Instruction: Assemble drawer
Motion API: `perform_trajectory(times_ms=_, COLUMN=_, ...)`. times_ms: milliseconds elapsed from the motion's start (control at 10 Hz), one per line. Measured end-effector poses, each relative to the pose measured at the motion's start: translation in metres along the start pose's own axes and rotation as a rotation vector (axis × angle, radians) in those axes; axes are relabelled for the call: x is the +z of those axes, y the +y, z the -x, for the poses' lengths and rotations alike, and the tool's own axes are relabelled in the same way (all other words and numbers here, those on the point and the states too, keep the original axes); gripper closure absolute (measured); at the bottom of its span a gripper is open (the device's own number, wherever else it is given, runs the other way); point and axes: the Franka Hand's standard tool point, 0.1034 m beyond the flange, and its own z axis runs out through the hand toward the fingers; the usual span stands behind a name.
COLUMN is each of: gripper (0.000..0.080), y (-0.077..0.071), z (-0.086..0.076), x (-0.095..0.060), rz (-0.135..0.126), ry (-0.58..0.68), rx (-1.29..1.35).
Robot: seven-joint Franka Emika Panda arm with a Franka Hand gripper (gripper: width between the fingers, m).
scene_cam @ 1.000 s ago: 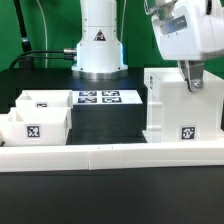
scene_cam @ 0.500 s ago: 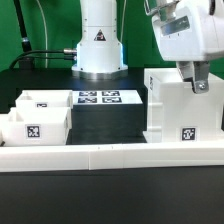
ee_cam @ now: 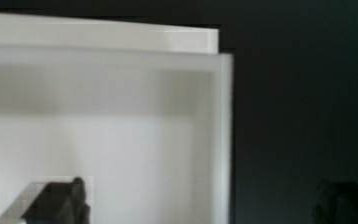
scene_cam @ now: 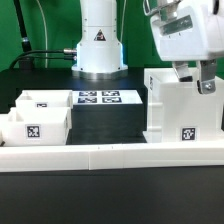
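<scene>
The drawer's tall white housing [scene_cam: 180, 105] stands at the exterior view's right, with a tag low on its front. Two small white trays [scene_cam: 45, 103] [scene_cam: 33, 125] with tags sit at the exterior view's left. My gripper [scene_cam: 196, 80] hangs over the housing's top at its right end. In the wrist view the housing [ee_cam: 105, 120] fills the left part of the picture and its wall edge runs between my dark fingers [ee_cam: 55, 200]. My gripper [ee_cam: 199, 205] is open, with the jaws wide apart on either side of that wall. It holds nothing.
The marker board [scene_cam: 98, 98] lies flat between the trays and the housing. A long low white border wall [scene_cam: 110, 155] runs along the front. The arm's white base [scene_cam: 100, 45] stands behind the marker board, with black cables to its left.
My gripper has opened its jaws, staying in place over the housing. The trays and housing have not moved.
</scene>
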Motion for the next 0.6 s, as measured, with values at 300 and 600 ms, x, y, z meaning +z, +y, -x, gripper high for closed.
perform_trajectory(times_ms=300, gripper=0.0151, y=0.018, z=-0.012, x=-0.033, rz=0.002, ry=-0.008, rx=-0.125)
perform_trajectory(times_ms=600, gripper=0.0151, y=0.022, z=-0.012, x=-0.034, rz=0.005, ry=-0.009, rx=-0.168)
